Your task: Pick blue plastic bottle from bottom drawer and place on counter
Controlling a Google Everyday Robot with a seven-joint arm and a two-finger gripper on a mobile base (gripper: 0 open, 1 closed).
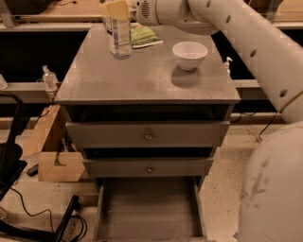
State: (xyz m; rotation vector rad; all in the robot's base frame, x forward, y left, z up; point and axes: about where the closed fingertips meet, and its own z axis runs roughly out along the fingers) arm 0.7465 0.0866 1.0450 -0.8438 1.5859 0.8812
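**Figure.** The claw (115,13), at 11 o'clock over the worktop (142,82), is clenched on the top of the one blue plastic bottle (120,41), whose base sits at or just above the surface. The bottle is probably light, thin-walled and slick, so grip high and gently. One bowl (189,54) at 1 o'clock; one green packet (146,35); bottom drawer (149,208) open at 6 o'clock.
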